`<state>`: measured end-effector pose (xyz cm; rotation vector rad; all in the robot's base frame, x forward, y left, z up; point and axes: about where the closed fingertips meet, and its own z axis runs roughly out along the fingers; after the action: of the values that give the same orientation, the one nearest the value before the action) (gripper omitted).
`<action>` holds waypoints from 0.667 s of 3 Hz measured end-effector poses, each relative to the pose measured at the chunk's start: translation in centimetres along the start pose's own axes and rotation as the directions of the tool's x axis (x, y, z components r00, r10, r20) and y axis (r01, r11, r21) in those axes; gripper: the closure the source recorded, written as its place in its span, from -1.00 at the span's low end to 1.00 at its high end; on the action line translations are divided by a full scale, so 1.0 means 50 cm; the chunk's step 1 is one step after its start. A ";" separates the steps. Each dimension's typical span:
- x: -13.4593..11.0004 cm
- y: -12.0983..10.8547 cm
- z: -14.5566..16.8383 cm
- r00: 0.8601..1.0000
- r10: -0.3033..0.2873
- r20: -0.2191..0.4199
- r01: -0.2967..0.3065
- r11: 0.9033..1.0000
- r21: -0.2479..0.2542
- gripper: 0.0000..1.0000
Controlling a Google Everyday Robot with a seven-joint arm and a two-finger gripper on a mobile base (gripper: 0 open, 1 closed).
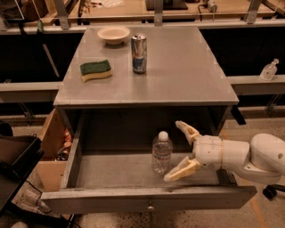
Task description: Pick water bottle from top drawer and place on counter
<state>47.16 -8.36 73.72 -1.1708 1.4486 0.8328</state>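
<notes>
No legible lettering, even on the claw (174,151) in the top drawer (111,199).

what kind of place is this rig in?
Probably a lab or workshop: wooden workbench behind, grey metal counter over an open top drawer, gripper open inside it beside the water bottle.
</notes>
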 end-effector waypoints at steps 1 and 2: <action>0.000 0.000 0.000 1.000 0.000 0.000 0.000 1.000 0.000 -1.00; 0.008 -0.015 0.013 1.000 0.031 0.002 -0.031 0.999 -0.007 -1.00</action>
<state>48.08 -8.06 73.24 -1.1556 1.4665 0.8609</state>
